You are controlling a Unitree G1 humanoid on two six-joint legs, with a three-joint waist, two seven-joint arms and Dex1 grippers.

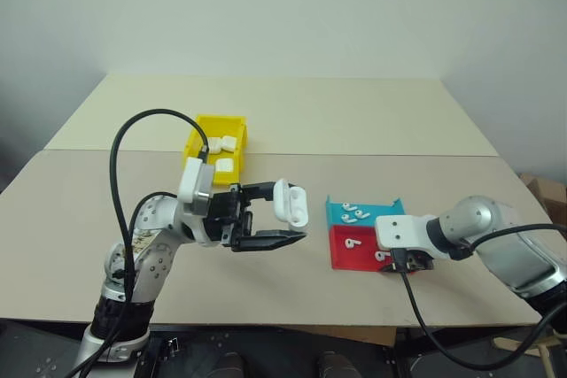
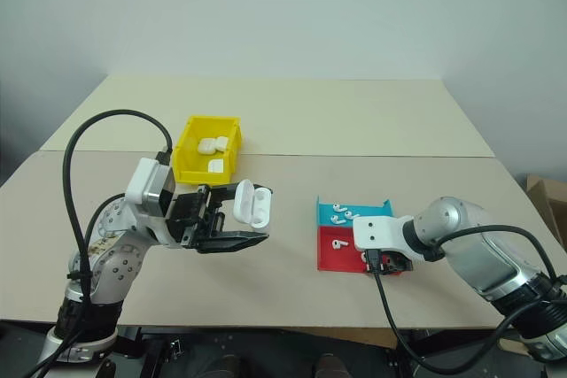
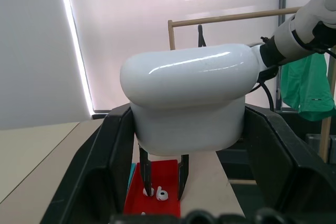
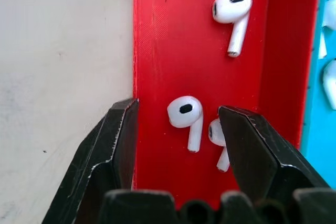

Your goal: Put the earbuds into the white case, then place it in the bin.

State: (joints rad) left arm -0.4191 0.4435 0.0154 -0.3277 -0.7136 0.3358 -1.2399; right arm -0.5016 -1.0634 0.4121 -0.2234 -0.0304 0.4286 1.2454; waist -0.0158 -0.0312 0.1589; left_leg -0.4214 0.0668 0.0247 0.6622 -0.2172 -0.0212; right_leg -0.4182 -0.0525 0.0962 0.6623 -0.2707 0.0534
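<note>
The earbuds [image 4: 187,119] lie in both halves of a blue-and-red tray [image 1: 350,254] at lower right of the head view, and the right tool [image 4: 178,145] hangs over them with its fingers spread, one earbud between the tips and another just beside it. The white case [image 1: 291,203], lid flipped up, is pinched in the left tool [image 1: 266,216] above the tabletop [image 1: 354,121] at centre, with the yellow bin [image 1: 215,141] behind it. I judge the pick-up step is in hand: next the right tool needs to settle lower and close on one earbud alone.
</note>
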